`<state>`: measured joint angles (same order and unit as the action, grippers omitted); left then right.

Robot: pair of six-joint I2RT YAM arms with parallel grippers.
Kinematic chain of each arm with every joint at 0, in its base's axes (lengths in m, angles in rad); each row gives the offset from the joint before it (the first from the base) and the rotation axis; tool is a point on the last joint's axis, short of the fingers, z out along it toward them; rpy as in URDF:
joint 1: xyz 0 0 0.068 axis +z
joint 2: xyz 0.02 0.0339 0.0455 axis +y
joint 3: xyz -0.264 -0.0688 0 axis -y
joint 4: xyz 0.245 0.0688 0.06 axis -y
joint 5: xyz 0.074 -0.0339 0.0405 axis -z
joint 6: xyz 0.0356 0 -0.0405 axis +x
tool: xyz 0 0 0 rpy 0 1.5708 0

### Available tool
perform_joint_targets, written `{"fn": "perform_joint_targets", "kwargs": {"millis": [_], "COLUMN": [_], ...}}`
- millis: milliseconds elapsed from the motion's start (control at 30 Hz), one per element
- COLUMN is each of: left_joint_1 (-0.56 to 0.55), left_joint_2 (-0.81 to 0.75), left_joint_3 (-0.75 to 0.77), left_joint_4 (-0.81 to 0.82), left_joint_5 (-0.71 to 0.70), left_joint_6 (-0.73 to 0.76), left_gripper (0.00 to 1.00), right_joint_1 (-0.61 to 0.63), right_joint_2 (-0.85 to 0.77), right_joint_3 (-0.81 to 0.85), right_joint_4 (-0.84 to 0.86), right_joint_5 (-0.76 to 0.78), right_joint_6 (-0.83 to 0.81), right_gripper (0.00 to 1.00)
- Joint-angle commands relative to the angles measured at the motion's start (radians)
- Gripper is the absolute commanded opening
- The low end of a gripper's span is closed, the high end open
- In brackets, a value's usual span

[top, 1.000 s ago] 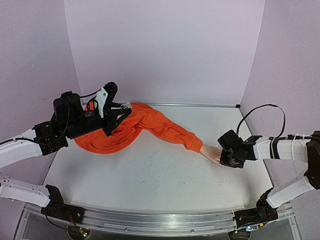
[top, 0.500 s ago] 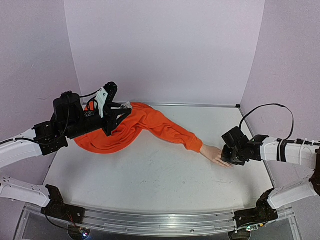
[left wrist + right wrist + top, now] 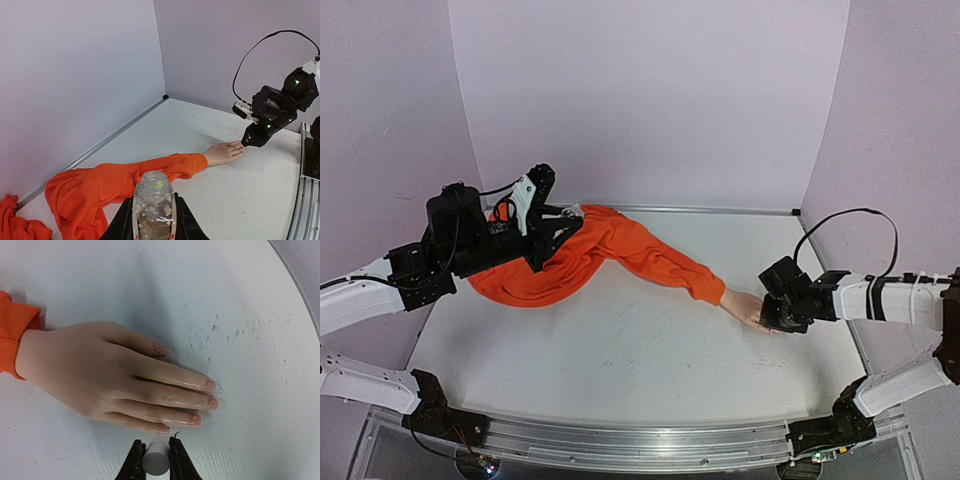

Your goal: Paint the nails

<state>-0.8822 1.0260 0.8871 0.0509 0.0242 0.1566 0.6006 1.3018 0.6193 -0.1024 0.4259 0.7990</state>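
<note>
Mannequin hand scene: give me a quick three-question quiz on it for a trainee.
1. True or false: the left gripper is shut on the clear bottle.
2. The mannequin hand lies: A) palm down on the table; B) standing upright on its wrist; C) lifted off the table by a gripper.
3. What colour is the small cylinder that the right gripper holds near the nails?
Key: 1 true; 2 A; 3 white.

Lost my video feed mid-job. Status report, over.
Left gripper shut on the bottle, over by the sleeve. Right gripper shut on a white applicator, poised at the hand's nails. Nothing in the way.
</note>
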Motion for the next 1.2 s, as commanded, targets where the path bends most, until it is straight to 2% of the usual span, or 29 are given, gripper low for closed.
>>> {"fn": "perform_joint_targets", "kwargs": {"millis": [0, 1167], "left_joint_1": [0.005, 0.005], "left_joint_2": [-0.027, -0.03], "left_joint_3": [0.007, 0.006], "left_joint_4": [0.046, 0.047], "left_joint_5": [0.011, 0.014], "left_joint_6": [-0.005, -0.002], "left_gripper": [0.0, 0.0], "right_joint_1": [-0.003, -0.003], "right_joint_2": [0.02, 0.052], "right_joint_3": [0.027, 0.037], "right_joint_4": [-0.021, -0.015], "right_joint_5": [0.01, 0.034], "right_joint_6": [-0.011, -0.002], "right_gripper": [0.0, 0.0]}}
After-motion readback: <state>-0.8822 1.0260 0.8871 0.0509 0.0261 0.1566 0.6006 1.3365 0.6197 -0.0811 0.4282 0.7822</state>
